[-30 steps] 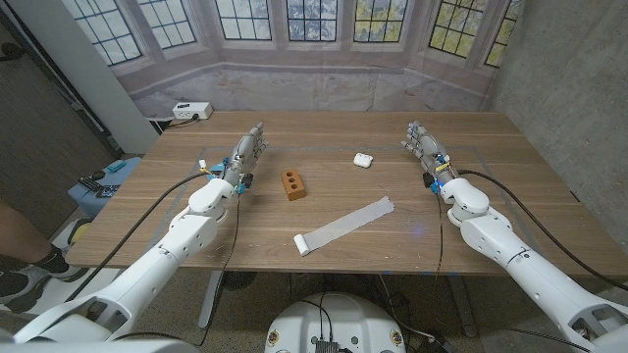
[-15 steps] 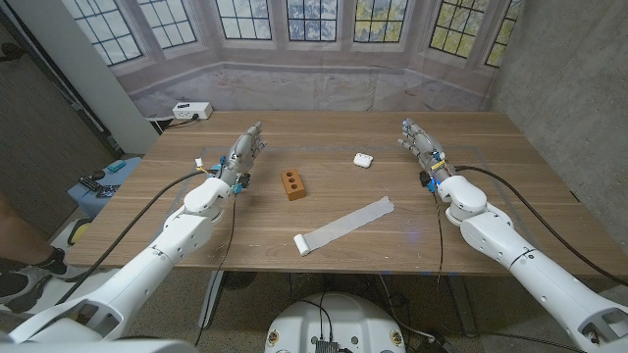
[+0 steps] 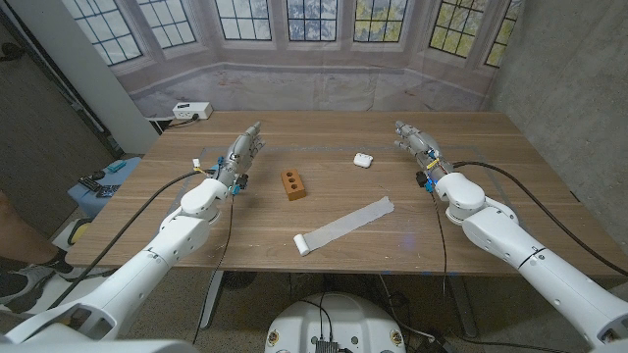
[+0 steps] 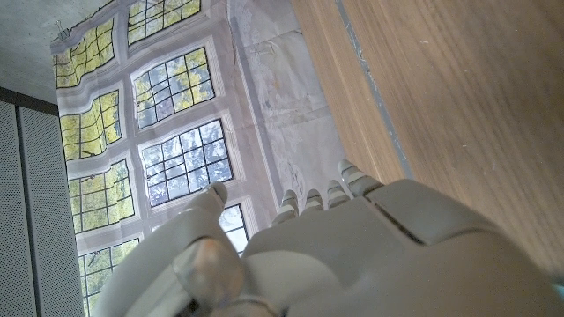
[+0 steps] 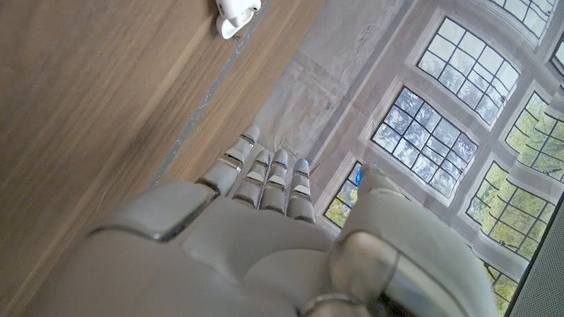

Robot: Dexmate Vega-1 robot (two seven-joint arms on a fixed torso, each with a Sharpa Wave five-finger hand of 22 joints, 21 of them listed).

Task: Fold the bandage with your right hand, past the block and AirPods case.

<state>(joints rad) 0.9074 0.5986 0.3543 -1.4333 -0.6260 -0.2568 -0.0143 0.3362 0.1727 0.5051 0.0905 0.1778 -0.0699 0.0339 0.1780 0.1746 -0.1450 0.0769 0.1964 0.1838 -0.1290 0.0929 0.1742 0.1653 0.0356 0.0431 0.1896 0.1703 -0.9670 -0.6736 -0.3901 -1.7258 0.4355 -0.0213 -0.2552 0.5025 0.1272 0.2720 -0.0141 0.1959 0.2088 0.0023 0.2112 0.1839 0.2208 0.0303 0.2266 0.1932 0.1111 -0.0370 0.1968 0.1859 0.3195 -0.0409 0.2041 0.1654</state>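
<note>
From the head view, the bandage [image 3: 344, 226] lies as a long diagonal strip on the wooden surface [image 3: 491, 211], its rolled end toward the near edge; the block [image 3: 292, 183] sits beyond it to the left, the AirPods case [image 3: 363, 159] farther back; the right hand [image 3: 418, 147] holds nothing, fingers extended together, near the case but apart from it; the left hand [image 3: 241, 157] lies left of the block, fingers straight, holding nothing; in the left wrist view, the fingers [image 4: 317, 195] lie side by side over the wood; in the right wrist view, the fingers [image 5: 269, 167] reach close together, the case [image 5: 236, 12] beyond them
</note>
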